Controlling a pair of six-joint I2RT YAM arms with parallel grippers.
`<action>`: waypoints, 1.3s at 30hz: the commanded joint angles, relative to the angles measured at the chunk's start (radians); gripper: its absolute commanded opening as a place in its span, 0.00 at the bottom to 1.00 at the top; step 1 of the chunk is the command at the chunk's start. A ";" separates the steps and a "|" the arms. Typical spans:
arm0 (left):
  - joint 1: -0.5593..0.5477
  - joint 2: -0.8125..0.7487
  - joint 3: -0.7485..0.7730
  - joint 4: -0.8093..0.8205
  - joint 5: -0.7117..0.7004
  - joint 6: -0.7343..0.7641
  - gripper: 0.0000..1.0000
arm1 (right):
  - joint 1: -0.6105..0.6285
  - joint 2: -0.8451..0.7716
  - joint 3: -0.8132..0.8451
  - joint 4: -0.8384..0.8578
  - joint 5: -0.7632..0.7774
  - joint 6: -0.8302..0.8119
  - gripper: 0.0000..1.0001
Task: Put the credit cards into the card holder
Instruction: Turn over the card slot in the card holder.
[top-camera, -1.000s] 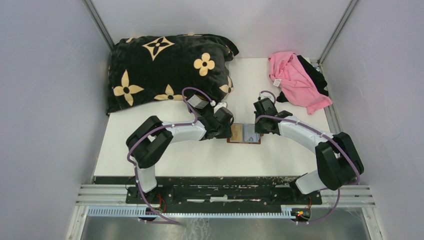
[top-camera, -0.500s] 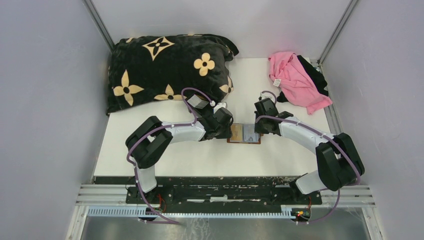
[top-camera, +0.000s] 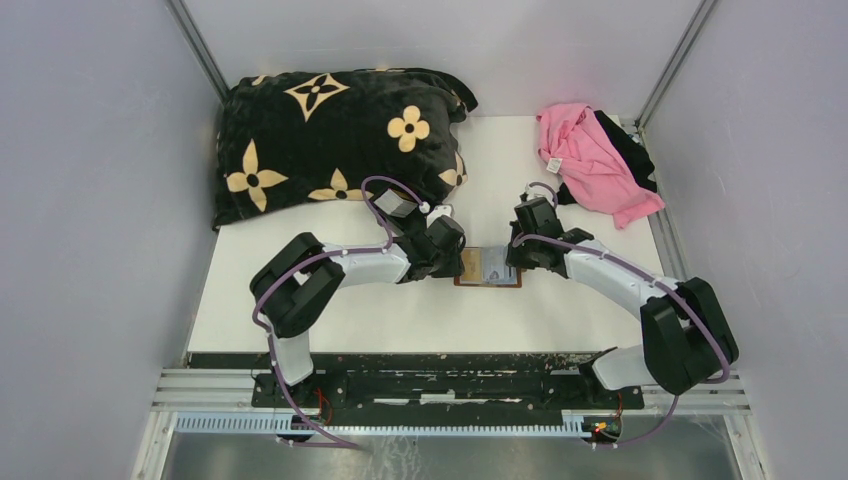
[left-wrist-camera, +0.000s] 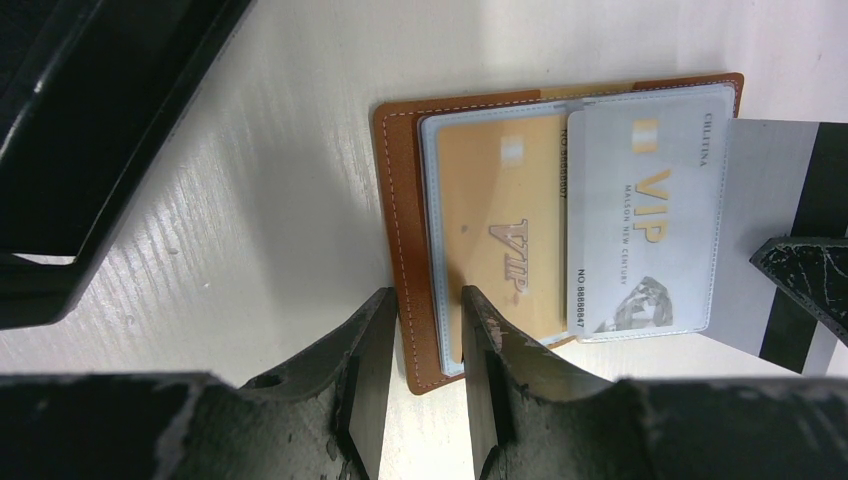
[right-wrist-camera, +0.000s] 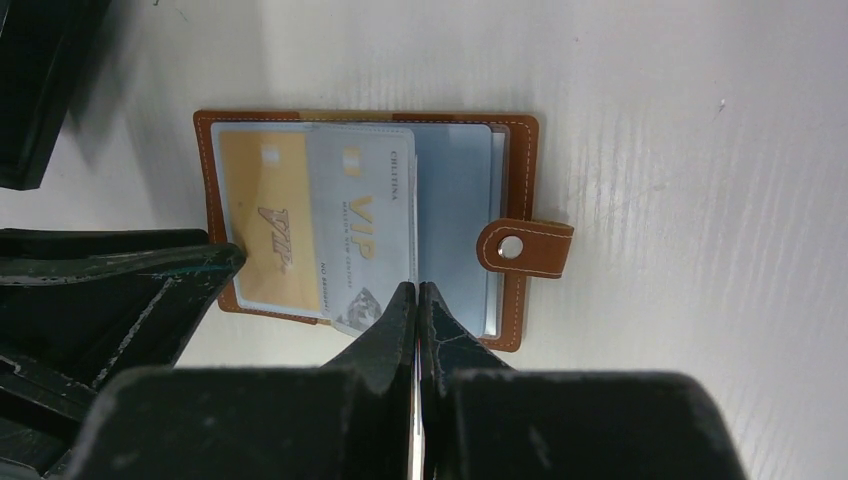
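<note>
The brown leather card holder (top-camera: 488, 284) lies open on the white table between my two grippers. An orange-tan credit card (left-wrist-camera: 505, 230) sits in its left pocket, and a grey VIP card (left-wrist-camera: 645, 220) overlaps it in a clear sleeve. My left gripper (left-wrist-camera: 428, 300) is open and straddles the holder's left edge (left-wrist-camera: 405, 200), one finger on the sleeve and the other beside the leather. My right gripper (right-wrist-camera: 416, 288) is shut on a third credit card (left-wrist-camera: 755, 200), seen edge-on, whose lower edge meets the holder beside the grey card (right-wrist-camera: 360, 235). The snap tab (right-wrist-camera: 525, 247) lies open to the right.
A black blanket with cream flowers (top-camera: 330, 130) fills the back left. A pink cloth (top-camera: 590, 155) lies on dark fabric at the back right. A black tray's edge (left-wrist-camera: 90, 130) sits just left of the holder, near my left gripper.
My right arm has shifted slightly, its elbow swinging outward and its wrist edging to the right. The left arm and the holder have stayed put.
</note>
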 joint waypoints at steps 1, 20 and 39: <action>-0.011 0.081 -0.085 -0.215 -0.010 0.006 0.40 | -0.015 -0.044 -0.024 0.065 -0.033 0.035 0.01; -0.014 0.046 -0.127 -0.214 -0.019 -0.003 0.39 | -0.033 -0.065 0.007 0.125 -0.131 0.090 0.01; -0.018 0.015 -0.166 -0.200 -0.015 -0.013 0.39 | 0.024 0.027 0.072 0.161 -0.148 0.102 0.01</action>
